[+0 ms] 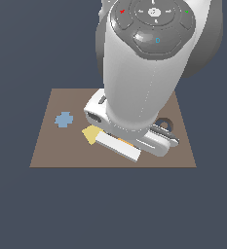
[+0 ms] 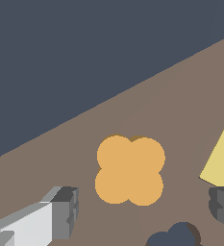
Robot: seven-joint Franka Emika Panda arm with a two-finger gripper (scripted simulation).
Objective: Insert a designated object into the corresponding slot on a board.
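With jaws spread wide and empty astride the orange clover piece [image 2: 129, 170], the gripper [image 2: 144, 206] must descend and clench.

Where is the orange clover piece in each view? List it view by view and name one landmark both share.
Exterior view: only a sliver of the orange clover piece shows, under the gripper, right of the yellow tile.
Wrist view: the orange clover piece lies flat on the board, between the fingers.
Shared landmark: the yellow tile.
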